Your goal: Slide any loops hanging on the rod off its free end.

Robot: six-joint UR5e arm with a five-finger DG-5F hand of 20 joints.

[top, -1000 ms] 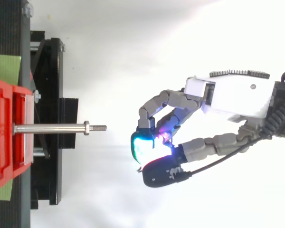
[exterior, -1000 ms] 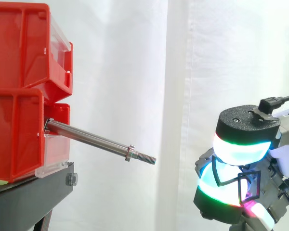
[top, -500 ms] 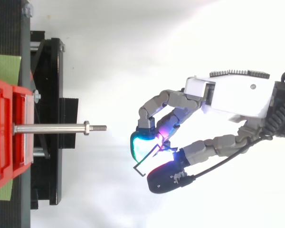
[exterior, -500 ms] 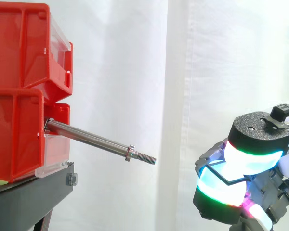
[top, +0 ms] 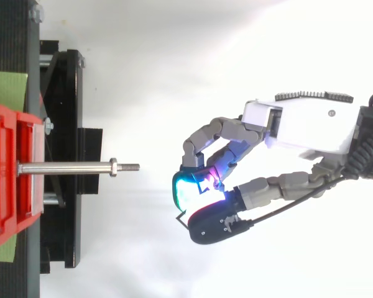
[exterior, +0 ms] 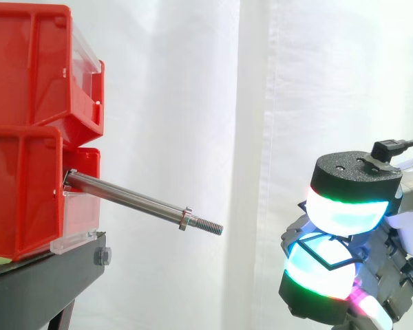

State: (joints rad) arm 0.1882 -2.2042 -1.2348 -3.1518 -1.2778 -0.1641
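White curtain backdrop. Rod (exterior: 134, 199) at left centre, bare. Fingers (exterior: 347, 213) pinching black loop (exterior: 329, 264) at lower right, well apart from free end. Likely best: hold pinch firm, release clear of tip.

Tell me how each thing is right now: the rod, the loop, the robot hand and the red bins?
Rod: bare, with no loop on it, sloping down from the lower bin.
Hand: fingers curled, shut on the loop, apart from the rod's free end.
Loop: thin and black, off the rod, pinched in the hand.
Red bins: stacked on the black stand.
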